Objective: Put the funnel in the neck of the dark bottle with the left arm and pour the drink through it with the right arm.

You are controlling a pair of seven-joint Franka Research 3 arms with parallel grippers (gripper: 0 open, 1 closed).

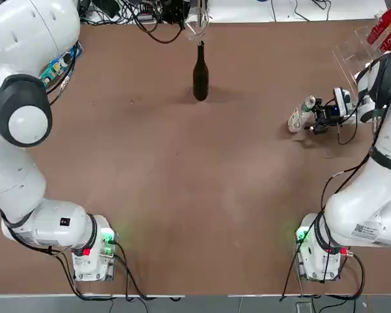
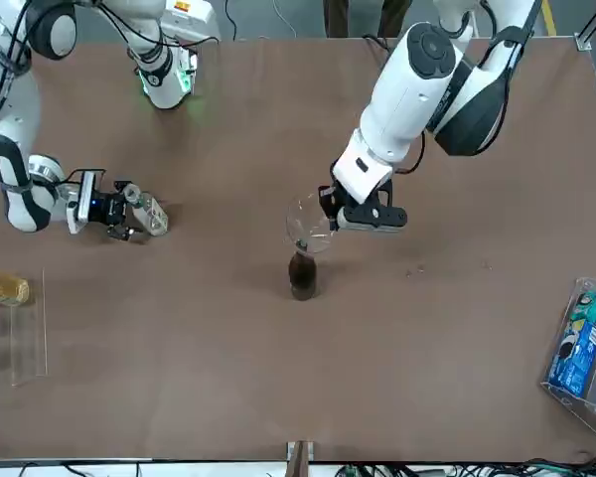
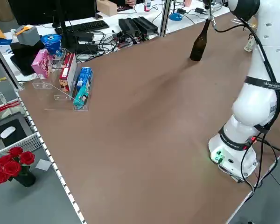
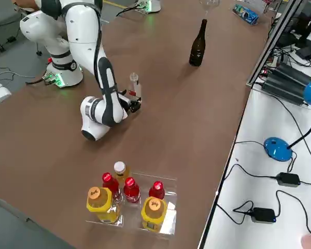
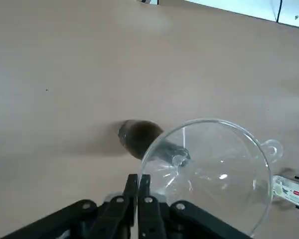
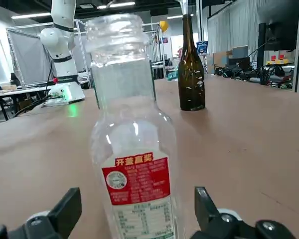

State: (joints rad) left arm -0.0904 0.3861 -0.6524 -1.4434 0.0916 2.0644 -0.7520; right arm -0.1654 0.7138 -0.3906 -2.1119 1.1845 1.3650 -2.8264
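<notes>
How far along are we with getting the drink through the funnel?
Looks done: the funnel is at the dark bottle's mouth, though how deep its spout sits I can't tell. In hand: the left gripper pinches the funnel's rim. Left: the right gripper stands open just short of the clear bottle, so gripping, lifting and pouring apparently remain. No cap shows on it.

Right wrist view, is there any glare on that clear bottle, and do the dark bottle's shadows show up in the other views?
Right wrist view: small bright glints on the clear bottle's shoulder and neck. Top view: soft, faint shadows on both sides of the dark bottle. Left wrist view: a blurry-edged shadow beside it, plus bright glints on the funnel.
</notes>
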